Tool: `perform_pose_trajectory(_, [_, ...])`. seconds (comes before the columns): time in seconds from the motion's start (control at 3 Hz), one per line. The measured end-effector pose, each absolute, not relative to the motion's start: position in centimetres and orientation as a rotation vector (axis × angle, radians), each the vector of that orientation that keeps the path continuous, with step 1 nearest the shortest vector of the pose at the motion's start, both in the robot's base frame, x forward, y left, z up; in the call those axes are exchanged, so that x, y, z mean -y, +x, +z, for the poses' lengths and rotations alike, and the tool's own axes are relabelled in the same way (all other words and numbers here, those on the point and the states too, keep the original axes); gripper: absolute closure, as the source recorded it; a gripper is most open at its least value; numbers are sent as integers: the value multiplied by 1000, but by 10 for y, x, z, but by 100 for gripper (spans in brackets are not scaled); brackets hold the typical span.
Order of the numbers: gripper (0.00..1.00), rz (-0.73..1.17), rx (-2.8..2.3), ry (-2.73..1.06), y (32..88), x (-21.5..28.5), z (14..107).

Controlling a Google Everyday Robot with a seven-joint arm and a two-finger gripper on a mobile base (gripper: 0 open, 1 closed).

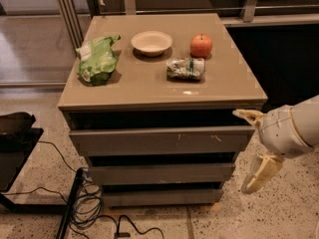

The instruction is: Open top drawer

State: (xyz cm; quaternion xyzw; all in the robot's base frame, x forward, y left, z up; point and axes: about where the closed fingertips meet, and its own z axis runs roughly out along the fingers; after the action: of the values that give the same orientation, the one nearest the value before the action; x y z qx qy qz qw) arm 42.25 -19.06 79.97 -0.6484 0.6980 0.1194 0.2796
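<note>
The top drawer [149, 141] is the wide grey-brown front just under the cabinet top, with pale scratches near its right end. A dark gap runs above it. My gripper [244, 151] is at the drawer's right end, open, with its fingers spread wide one above the other. The upper finger [247, 116] reaches the drawer's top right corner at the gap. The lower finger [260, 174] hangs beside the second drawer [159, 174]. Nothing is held.
On the cabinet top [149, 86] lie a green bag [96, 59], a white bowl [151, 42], a red apple [201, 45] and a crumpled packet [185, 68]. Cables [87, 208] and a black stand [15, 138] are on the floor at left.
</note>
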Motion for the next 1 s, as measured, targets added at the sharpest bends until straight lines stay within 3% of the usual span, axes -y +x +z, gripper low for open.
perform_pose_trajectory(1.0, [0, 400, -1891, -1807, 440, 148, 756])
